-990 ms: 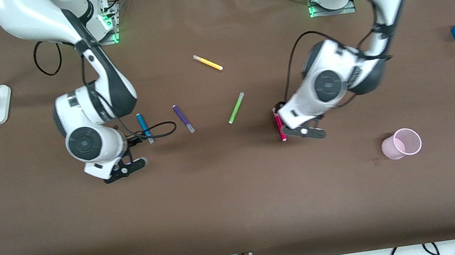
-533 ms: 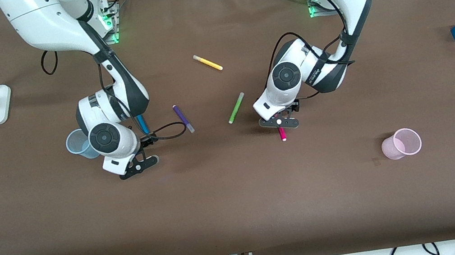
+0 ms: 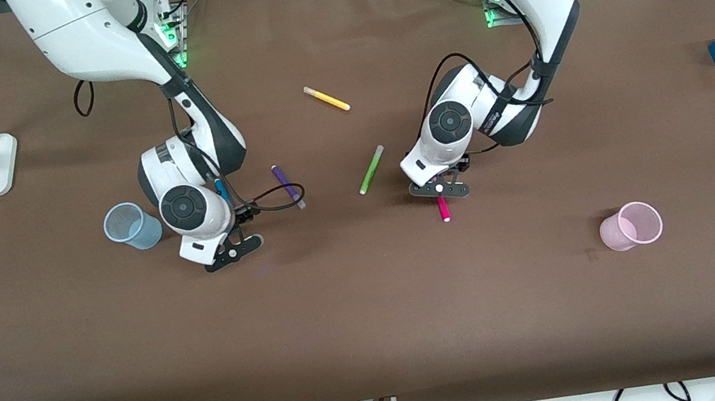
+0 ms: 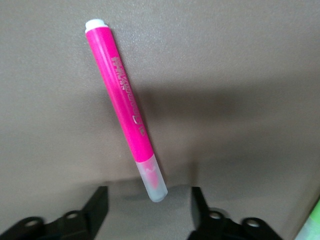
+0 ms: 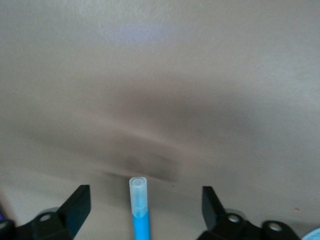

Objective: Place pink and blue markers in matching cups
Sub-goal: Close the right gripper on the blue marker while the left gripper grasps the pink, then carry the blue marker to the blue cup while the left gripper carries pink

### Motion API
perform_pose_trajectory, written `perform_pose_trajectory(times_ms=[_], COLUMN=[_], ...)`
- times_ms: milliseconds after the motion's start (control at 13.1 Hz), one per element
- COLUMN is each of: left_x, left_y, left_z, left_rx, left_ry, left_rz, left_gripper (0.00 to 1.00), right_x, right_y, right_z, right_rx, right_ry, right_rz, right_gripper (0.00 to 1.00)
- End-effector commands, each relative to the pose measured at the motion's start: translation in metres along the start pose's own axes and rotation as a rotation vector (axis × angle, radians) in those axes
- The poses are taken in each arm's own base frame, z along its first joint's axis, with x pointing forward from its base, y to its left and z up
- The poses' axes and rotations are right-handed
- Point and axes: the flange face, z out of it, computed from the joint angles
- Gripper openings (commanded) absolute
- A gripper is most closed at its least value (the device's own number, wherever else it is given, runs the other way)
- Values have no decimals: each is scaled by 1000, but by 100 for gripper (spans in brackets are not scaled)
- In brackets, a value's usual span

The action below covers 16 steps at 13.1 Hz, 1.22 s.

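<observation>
We see the left claw spread over the pink marker, which lies flat on the counter with its clear cap end between the fingers, apparently untouched. The right claw is spread too, straddling the blue marker (mostly hidden under the wrist), just beside the blue cup. The pink cup stands well apart, toward the left arm's end.

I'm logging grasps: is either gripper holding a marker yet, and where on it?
Neither. The open left gripper straddles the magenta-pink felt-tip marker's pale end; the open right gripper straddles the bright blue felt-tip marker's clear end.
</observation>
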Motion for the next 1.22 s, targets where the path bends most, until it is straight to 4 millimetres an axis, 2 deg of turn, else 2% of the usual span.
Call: perform_pose_trajectory(times_ms=[0,76,152,229,305,381,533,686,762,914,1143], left_x=[2,3,3,5,7,7,8,10,10,12,24], left_y=[3,3,3,3,4,4,1,-6,-11,-32,-58], left_z=[1,0,0,-2,-3,0,0,-6,-23,-53,-100], left_rx=[21,23,23,21,19,19,19,26,38,98,207], left_ry=[26,30,32,36,38,34,34,32,38,-23,-164], left_rz=[5,7,8,7,8,8,4,2,-10,-30,-21], left_gripper=[50,43,28,20,15,15,9,8,8,8,9], right_x=[-4,-4,-3,-3,-3,-4,-4,-4,-3,-2,-3], right_y=[-4,-5,-4,-5,-5,-5,-5,-5,-4,6,28], right_z=[7,7,6,6,6,7,7,5,-3,-34,-98], right_rx=[7,8,7,8,8,8,8,7,7,7,10], right_ry=[5,5,6,6,6,5,5,3,11,51,68], right_rz=[10,9,10,9,9,6,6,-1,-18,-79,-178], right_gripper=[61,48,38,28,17,8,4,0,0,0,0])
